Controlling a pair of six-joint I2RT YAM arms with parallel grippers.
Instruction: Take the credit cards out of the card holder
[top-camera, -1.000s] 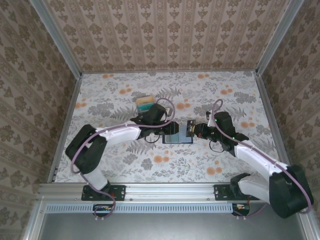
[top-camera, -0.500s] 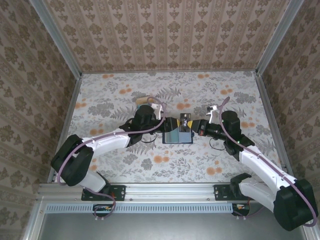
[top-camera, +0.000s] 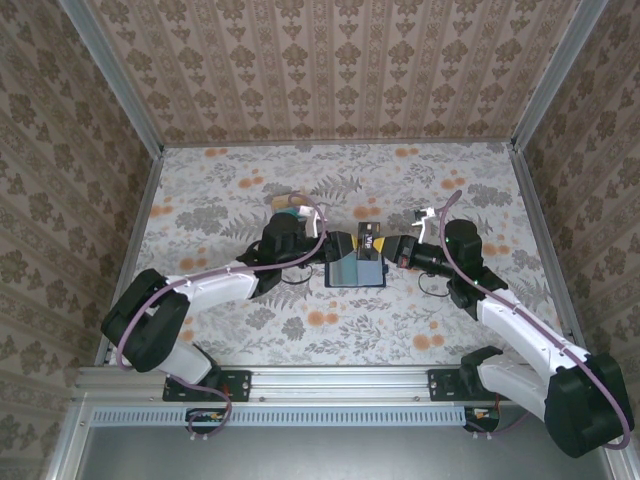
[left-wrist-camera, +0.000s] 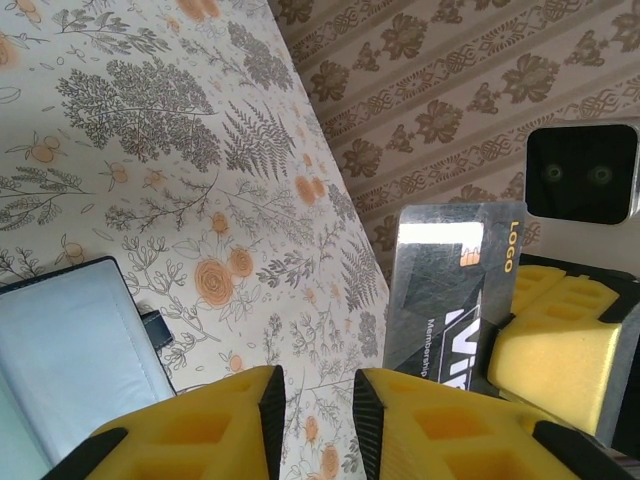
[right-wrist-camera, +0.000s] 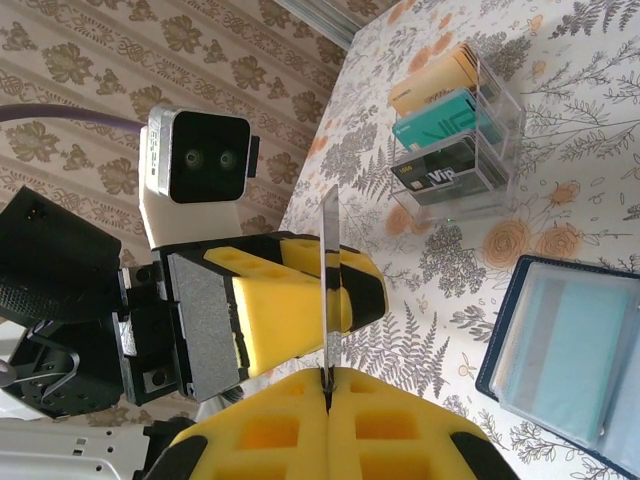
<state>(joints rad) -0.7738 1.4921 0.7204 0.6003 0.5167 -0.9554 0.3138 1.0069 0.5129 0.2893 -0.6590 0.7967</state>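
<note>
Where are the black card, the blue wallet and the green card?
black card (left-wrist-camera: 450, 290): left wrist view, its shiny face.
blue wallet (right-wrist-camera: 560, 345): right wrist view, its inner pocket.
green card (right-wrist-camera: 437, 122): right wrist view, its face.

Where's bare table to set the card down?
Free: the table strip along the back wall, its right side beyond the right gripper, and the near strip in front of the wallet. Crowded: centre, with left gripper, held card and card rack.

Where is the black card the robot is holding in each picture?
Top external: black card in the middle, just beyond the card holder.
Left wrist: black card right of centre, face towards the camera.
Right wrist: black card in the centre, edge-on, a thin line.
Shared landmark: the open card holder, seen in all three.
</note>
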